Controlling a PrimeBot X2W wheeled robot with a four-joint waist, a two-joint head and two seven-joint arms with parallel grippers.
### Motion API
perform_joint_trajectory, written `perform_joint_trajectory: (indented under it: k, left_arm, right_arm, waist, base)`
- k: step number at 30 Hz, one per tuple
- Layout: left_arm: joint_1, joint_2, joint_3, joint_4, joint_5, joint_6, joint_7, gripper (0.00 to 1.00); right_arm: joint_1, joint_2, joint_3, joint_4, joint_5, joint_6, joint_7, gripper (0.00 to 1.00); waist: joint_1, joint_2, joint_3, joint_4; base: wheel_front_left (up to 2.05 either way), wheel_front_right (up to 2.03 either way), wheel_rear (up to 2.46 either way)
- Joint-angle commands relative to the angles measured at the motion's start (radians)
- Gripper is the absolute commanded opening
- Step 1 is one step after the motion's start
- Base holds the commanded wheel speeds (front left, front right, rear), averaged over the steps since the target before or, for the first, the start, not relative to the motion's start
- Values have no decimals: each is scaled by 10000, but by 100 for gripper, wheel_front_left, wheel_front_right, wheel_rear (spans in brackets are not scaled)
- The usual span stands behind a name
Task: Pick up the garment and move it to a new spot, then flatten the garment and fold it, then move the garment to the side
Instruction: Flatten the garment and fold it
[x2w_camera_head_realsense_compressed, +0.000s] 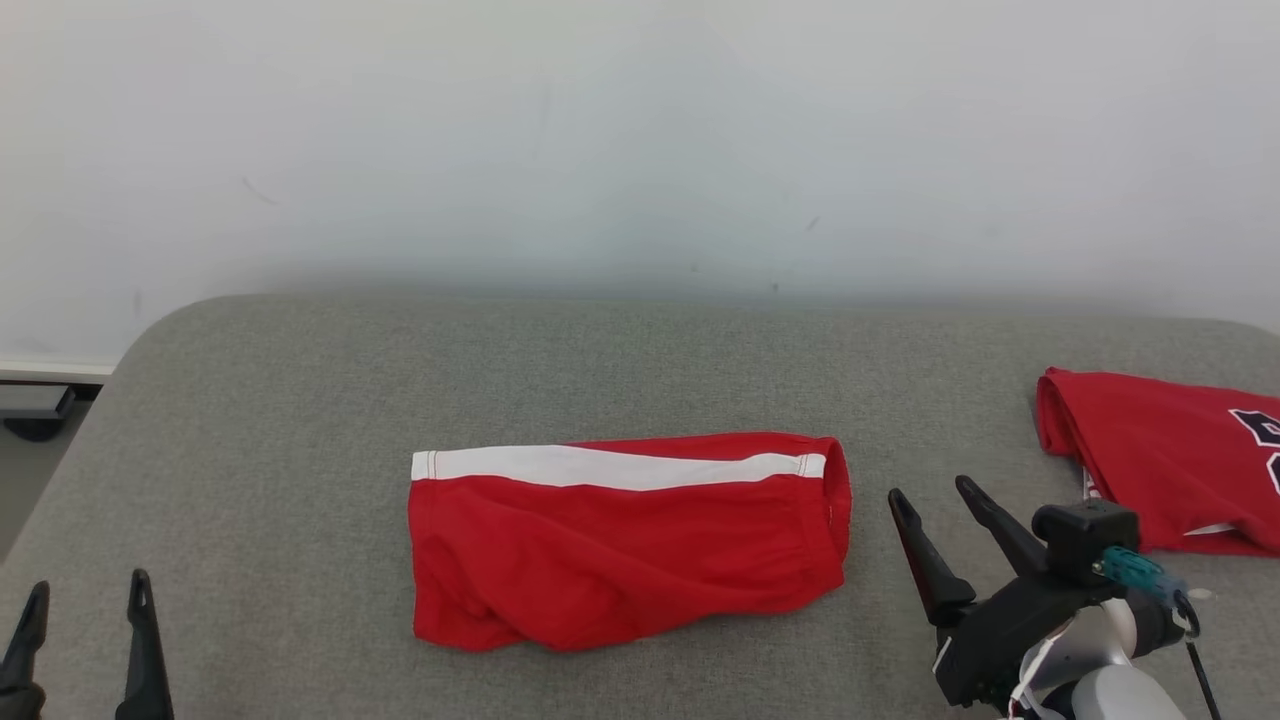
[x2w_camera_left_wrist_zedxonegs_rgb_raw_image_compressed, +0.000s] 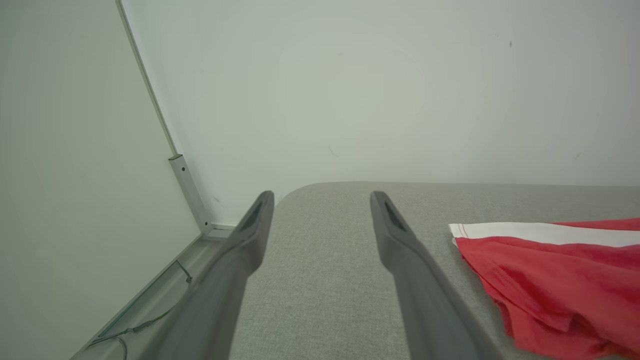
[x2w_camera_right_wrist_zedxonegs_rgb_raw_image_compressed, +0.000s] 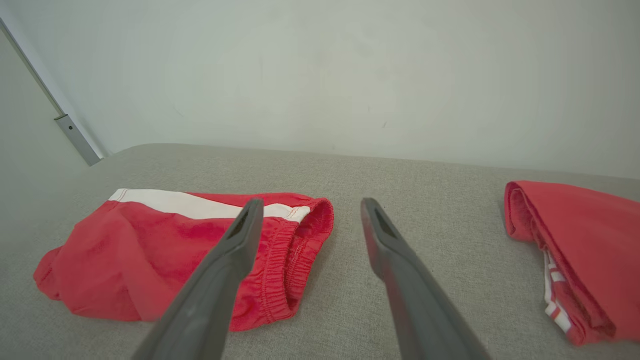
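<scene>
Our right gripper (x2w_camera_head_realsense_compressed: 928, 489) hovers just beside the waistband end of the red shorts (x2w_camera_head_realsense_compressed: 620, 550), jaws spread wide and holding nothing. Our left gripper (x2w_camera_head_realsense_compressed: 90, 582) hangs near the front left of the grey table (x2w_camera_head_realsense_compressed: 300, 400), equally wide and empty. The shorts lie at mid-table, white stripe along the far edge. We judge them still rumpled and the right arm poised to grasp them by the waistband end. A second red garment (x2w_camera_head_realsense_compressed: 1170, 460) lies at the right edge, perhaps marking where finished pieces go.
</scene>
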Motion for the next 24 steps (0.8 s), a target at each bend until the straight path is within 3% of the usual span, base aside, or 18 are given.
perform_joint_trajectory:
  k: [1,15,24]
  left_arm:
    - [-163,45,-39,17,28,-6,-28,100]
    - [-565,-248,-551,201,69,-144,-103,100]
    - [-776,-434,-743,447,-30,-251,-227,100]
  right_arm:
    - [-199,26,47,129,-60,-7,90,100]
    - [-1473,9,667,2173,-192,-7,438,100]
    - [-2553,60,969,4110,-146,-7,634,100]
  waist:
    - [0,0,11,63]
    - [0,0,52,649]
    - [0,0,168,1011]
  base:
    - [0,0,0]
    - [0,0,0]
    - [0,0,0]
